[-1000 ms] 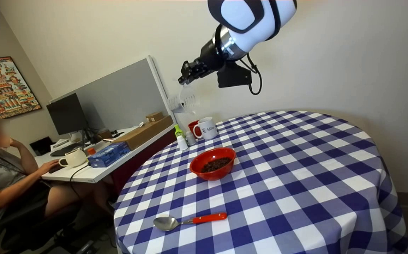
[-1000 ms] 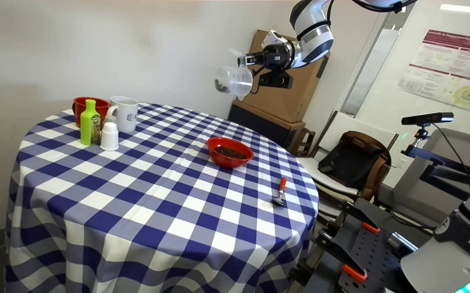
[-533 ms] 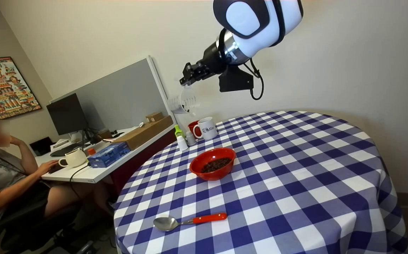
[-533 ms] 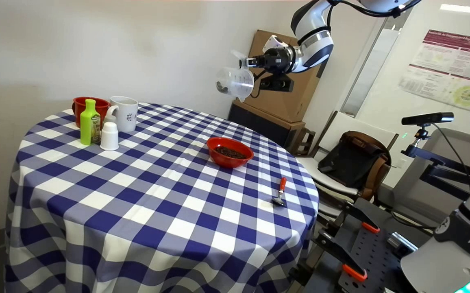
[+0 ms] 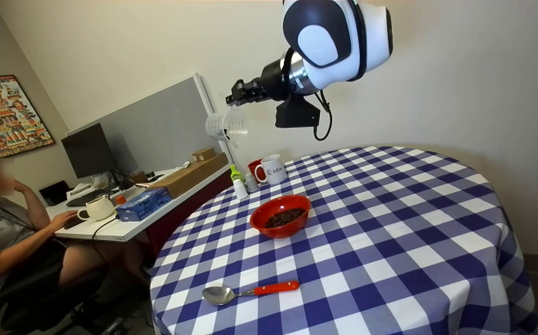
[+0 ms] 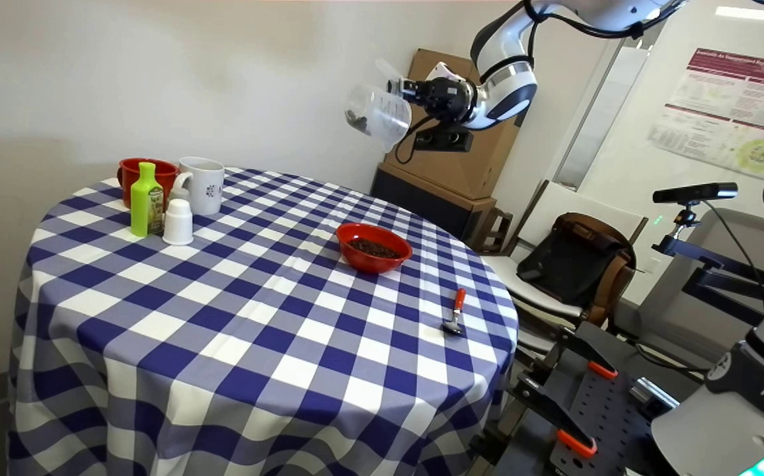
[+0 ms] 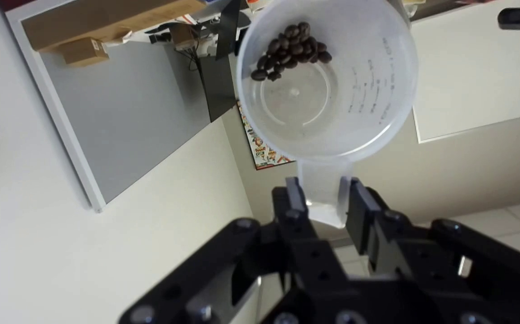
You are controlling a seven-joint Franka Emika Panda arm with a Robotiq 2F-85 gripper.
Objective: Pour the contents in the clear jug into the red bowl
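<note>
The clear jug (image 5: 214, 126) hangs high above the table in both exterior views (image 6: 382, 109). It is tipped on its side with its mouth toward my wrist. My gripper (image 7: 323, 191) is shut on the jug's handle (image 7: 325, 180), which lies between the two finger pads; it also shows in both exterior views (image 5: 232, 100) (image 6: 395, 87). Several dark beans (image 7: 293, 47) lie inside, near the jug's bottom. The red bowl (image 5: 260, 217) stands upright on the table, lower than the jug and apart from it, also in an exterior view (image 6: 370, 266). It holds many dark beans (image 5: 285, 217).
A spoon with a red handle (image 5: 276, 287) lies near the bowl on the checkered tablecloth (image 6: 236, 330). A white mug (image 6: 205, 188), a red mug (image 6: 129, 173), a green bottle (image 6: 141, 208) and a white shaker (image 6: 178, 221) stand grouped at the table's edge.
My gripper and the jug have moved up and slightly left in the exterior views. The jug is tilted a little more, mouth end lower. The bowl and spoon have not moved.
</note>
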